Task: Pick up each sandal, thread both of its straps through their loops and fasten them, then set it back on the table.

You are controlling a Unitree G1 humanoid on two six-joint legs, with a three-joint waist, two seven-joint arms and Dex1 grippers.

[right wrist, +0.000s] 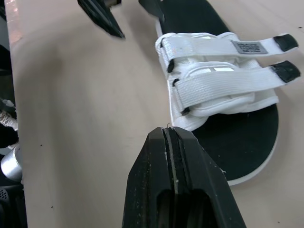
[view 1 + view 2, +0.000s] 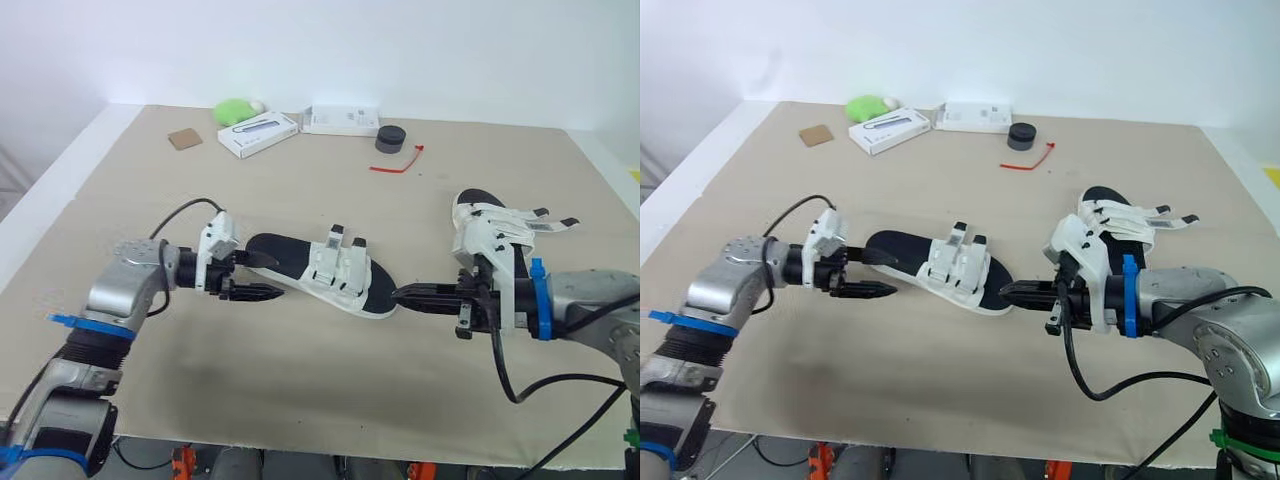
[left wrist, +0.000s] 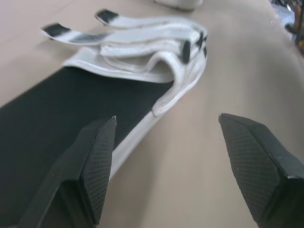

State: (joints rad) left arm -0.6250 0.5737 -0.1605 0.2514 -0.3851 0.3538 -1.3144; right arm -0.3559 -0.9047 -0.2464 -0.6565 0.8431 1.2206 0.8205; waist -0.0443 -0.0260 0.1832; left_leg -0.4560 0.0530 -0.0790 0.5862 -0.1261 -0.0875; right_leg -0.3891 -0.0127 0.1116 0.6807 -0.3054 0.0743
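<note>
Bright, even light falls from overhead onto the tan surface [image 2: 300, 380]. Beneath my left pincer [image 2: 282, 276] and my right pincer [image 2: 397, 295] the shadows are soft and pale. The white wall [image 2: 400, 40] beyond them glows nearly washed out. A dull sheen runs along my right pincer's pressed-together fingers [image 1: 152, 190].

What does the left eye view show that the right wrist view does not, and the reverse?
The left eye view adds the second sandal on the right side, plus a white box and a black round object at the far edge. The right wrist view adds a closer look at the grey strap label. Both share the middle sandal, the open left gripper and the shut right gripper.
</note>
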